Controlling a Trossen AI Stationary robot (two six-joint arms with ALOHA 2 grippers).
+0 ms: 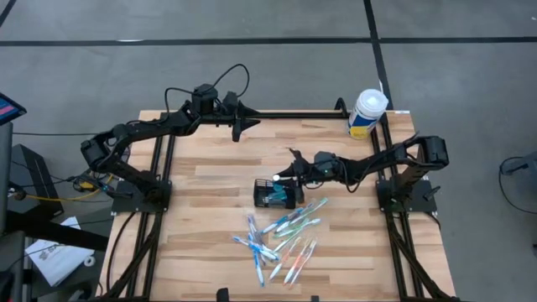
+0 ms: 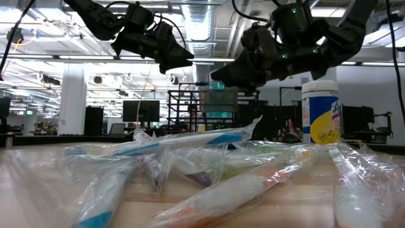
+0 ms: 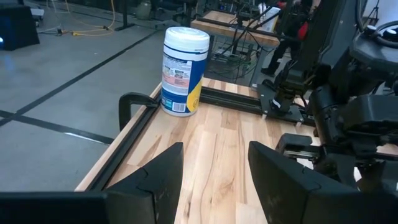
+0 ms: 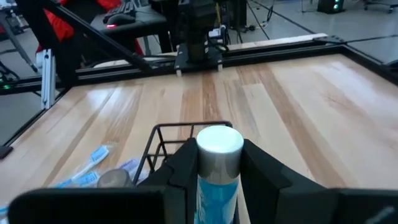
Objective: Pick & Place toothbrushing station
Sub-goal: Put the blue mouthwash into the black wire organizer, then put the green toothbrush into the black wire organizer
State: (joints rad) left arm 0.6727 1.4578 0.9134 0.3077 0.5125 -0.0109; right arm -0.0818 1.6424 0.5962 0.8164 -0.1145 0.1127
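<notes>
Mesh of thin black wire forms the small rectangular caddy [image 1: 277, 195], the toothbrushing station, which stands near the middle of the pale wooden plank table [image 1: 218, 226], with a few teal-tinted items showing in its compartments from above. In the right wrist view its open wire rim [image 4: 163, 129] shows just ahead of the fingers.

The right gripper [image 4: 219, 163] hangs over the caddy and clamps one upright cylinder, a tube with a white rounded cap and a blue body [image 4: 217, 163], between its two dark fingers. The left gripper [image 3: 214, 177] hovers above the far edge of the table, well apart from the caddy, its fingers spread with nothing between them.

One white cylindrical plastic tub with a yellow-and-blue label [image 1: 367, 113] stands at the far right corner. In front of the caddy lies a loose heap of toothbrushes in clear crinkled plastic wrappers [image 1: 281, 237], blue, green and pink handles showing through; roughly ten, though the overlap keeps me from an exact count. Black metal rails [image 1: 294, 113] frame the tabletop.
</notes>
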